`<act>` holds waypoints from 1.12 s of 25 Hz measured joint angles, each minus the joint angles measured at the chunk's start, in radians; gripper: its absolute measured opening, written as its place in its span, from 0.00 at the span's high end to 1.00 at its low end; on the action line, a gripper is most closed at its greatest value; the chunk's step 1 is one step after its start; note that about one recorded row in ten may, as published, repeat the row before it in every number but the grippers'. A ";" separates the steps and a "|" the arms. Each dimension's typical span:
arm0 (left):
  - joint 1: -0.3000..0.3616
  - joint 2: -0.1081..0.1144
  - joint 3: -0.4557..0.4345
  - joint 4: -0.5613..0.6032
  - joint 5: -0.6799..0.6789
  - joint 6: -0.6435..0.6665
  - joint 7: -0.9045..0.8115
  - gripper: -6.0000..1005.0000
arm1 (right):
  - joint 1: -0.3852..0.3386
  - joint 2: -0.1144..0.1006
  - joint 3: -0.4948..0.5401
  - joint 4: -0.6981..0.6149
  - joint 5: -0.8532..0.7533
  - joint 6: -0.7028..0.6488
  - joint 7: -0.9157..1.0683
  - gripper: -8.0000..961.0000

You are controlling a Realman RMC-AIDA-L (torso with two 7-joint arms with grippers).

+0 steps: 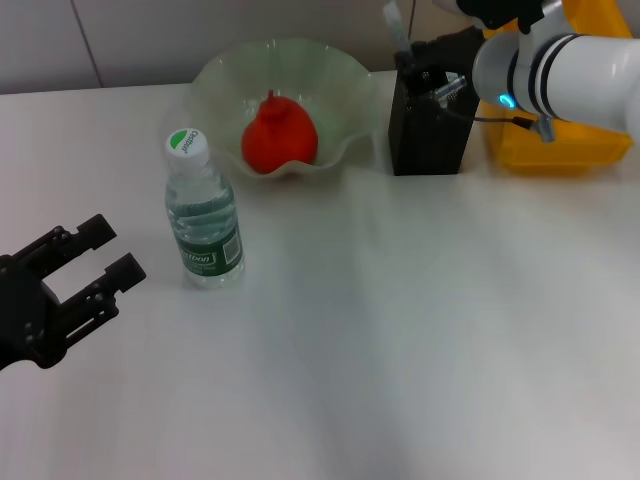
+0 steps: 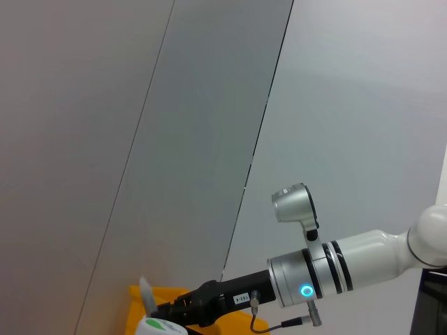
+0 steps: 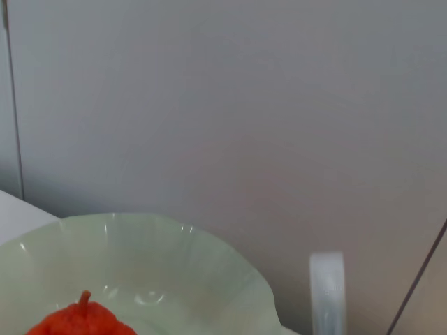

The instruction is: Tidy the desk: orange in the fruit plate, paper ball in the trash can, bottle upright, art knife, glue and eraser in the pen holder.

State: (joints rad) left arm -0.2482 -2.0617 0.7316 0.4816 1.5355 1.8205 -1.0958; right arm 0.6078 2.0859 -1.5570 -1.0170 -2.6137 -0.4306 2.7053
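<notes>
Starting at our left, the left gripper (image 1: pixel 95 265) sits well above the bench (image 1: pixel 400 340), its jaws released and holding nothing, aimed roughly toward the bottle (image 1: pixel 203 215). The bottle stands upright just beyond those jaws, long axis vertical, white and green cap on top, so that part of the tidying looks finished.

Behind and a little to the right of the bottle, the orange (image 1: pixel 279 135) already rests inside the fruit plate (image 1: pixel 215 75), knob upward; the right wrist view shows the same bowl with the fruit low in it.

Next comes the pen holder (image 1: pixel 428 125), standing just beside the plate's right rim. The right gripper (image 1: pixel 440 55) hovers at its mouth, reaching in from the right, with a pale slim item rising near it; we think this may be one of the desk tools going in, but the view is too cluttered to be sure, and we cannot tell whether those jaws are clenched or released.

The relation that matters is this: the holder's opening lies directly beneath the right gripper, well away from the left arm, so any drop belongs to the right arm. Behind that arm sits the trash can (image 1: pixel 560 150), mostly hidden.
</notes>
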 joint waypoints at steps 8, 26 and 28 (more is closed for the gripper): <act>0.005 0.000 0.000 0.000 0.000 0.001 -0.002 0.37 | -0.005 -0.001 -0.004 -0.036 -0.002 -0.003 0.000 0.76; -0.001 0.000 0.000 0.004 0.001 0.008 -0.003 0.37 | -0.180 0.000 -0.101 -0.479 0.029 -0.265 -0.015 0.70; -0.004 0.000 0.000 0.006 0.002 0.009 -0.004 0.37 | -0.196 0.000 -0.091 -0.539 0.073 -0.345 -0.030 0.70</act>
State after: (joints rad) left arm -0.2521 -2.0616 0.7317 0.4876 1.5371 1.8293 -1.0995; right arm 0.4115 2.0854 -1.6481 -1.5561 -2.5410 -0.7757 2.6754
